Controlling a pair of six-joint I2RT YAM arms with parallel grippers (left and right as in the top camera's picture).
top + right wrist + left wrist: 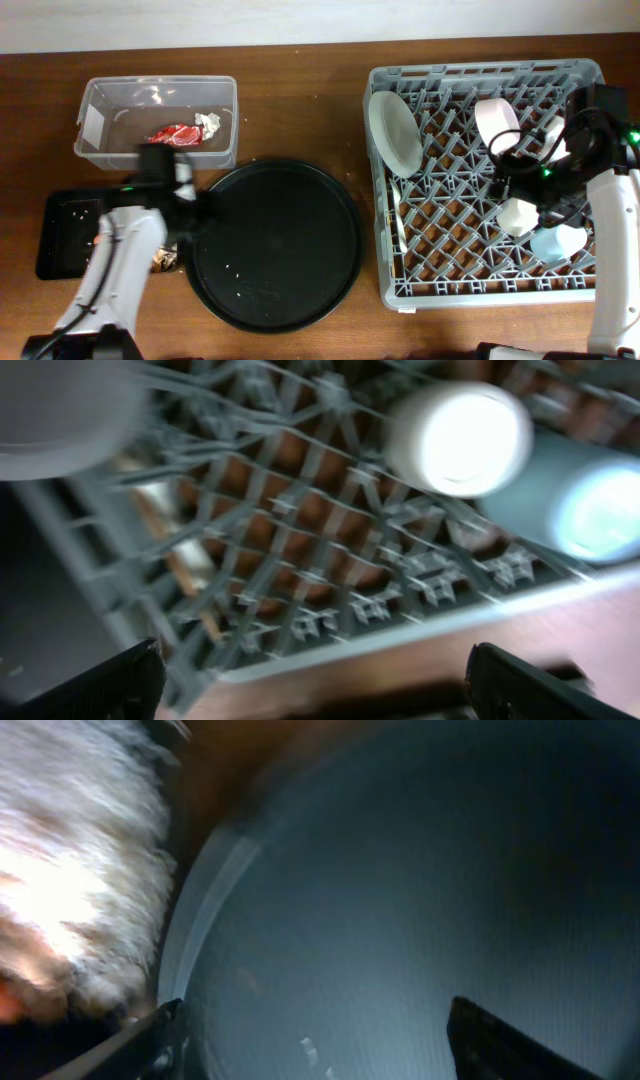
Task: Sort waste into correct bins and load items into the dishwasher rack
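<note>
Grey rack (300, 560) below right end effector (318, 682): wide, empty; left end effector (315, 1038): wide, empty

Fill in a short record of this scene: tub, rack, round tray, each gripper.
tub: red wrapper and white paper inside
rack: plate on edge, bowl, cream cup, blue cup
round tray: a few pale crumbs
left gripper: open, at round tray's left rim
right gripper: open, over rack, empty

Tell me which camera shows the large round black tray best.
The overhead view: the large round black tray lies nearly whole there. The left wrist view shows only a blurred close-up of part of it. The right wrist view mainly shows the grey plastic rack.
</note>
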